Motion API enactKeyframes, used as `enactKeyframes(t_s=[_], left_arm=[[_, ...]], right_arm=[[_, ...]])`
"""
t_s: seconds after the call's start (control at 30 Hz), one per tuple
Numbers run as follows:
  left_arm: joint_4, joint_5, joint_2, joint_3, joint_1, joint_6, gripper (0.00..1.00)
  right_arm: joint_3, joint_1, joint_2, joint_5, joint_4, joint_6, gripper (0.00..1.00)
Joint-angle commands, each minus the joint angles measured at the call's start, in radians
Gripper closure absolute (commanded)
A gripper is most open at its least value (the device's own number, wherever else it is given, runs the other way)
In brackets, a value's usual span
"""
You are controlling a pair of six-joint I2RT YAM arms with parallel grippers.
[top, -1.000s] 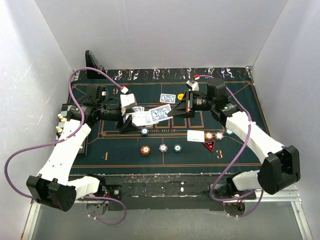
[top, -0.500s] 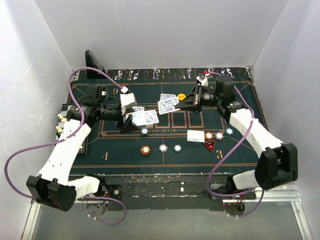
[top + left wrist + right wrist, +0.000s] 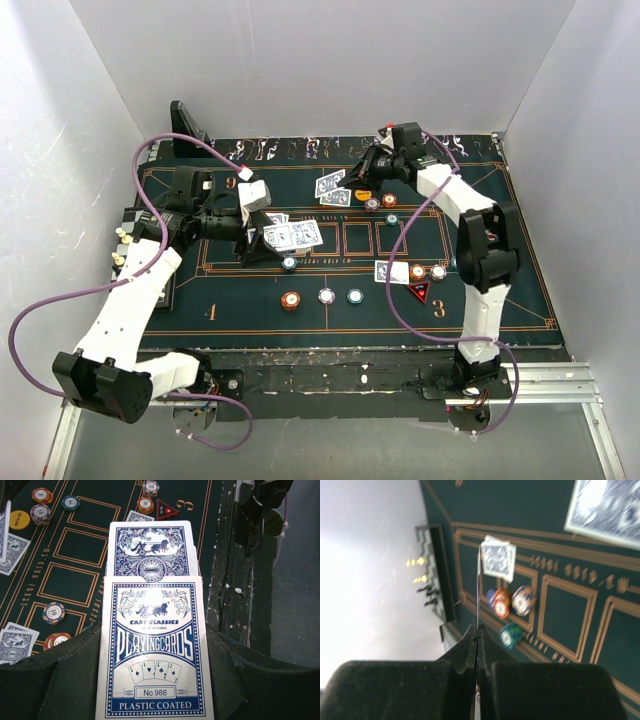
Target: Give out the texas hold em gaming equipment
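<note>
jaws: left gripper [image 3: 150,690] clamped on card box [image 3: 155,630] | right gripper [image 3: 478,630] pinching 1 card [image 3: 478,580] edge-on, near mat [image 3: 520,290] far edge

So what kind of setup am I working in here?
Looks like a mock poker table inside a white-walled test booth: a dark green mat printed with orange betting boxes, chips and blue-backed cards spread on it, plain white panels on three sides.

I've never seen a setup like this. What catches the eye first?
The left gripper holds a blue card box with cards sticking out, over the left-middle of the green poker mat. At the mat's far side, the right gripper pinches a single card edge-on. Coloured chips sit in a row near the front.
</note>
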Motion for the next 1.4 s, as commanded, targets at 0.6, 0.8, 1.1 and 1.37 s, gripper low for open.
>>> enactKeyframes(t_s=[0.6,0.8,1.1,1.37], left_arm=[[0.102,0.06,-0.028,0.011,0.002,-0.09,1.0],[0.091,0.045,-0.035,-0.008,0.001,-0.053,1.0],[0.099,0.042,-0.028,-0.015,0.001,-0.038,1.0],[0.105,0.039,-0.025,-0.025,-0.001,-0.025,1.0]], right_arm=[[0.273,0.018,0.32,0.274,-0.194,0.0,0.75],[0.437,0.01,0.33,0.291,-0.371,-0.064,0.52],[0.294,0.016,0.064,0.247,-0.394,-0.076,0.38],[-0.18,0.033,-0.421,0.006,-0.068,0.028,0.16]])
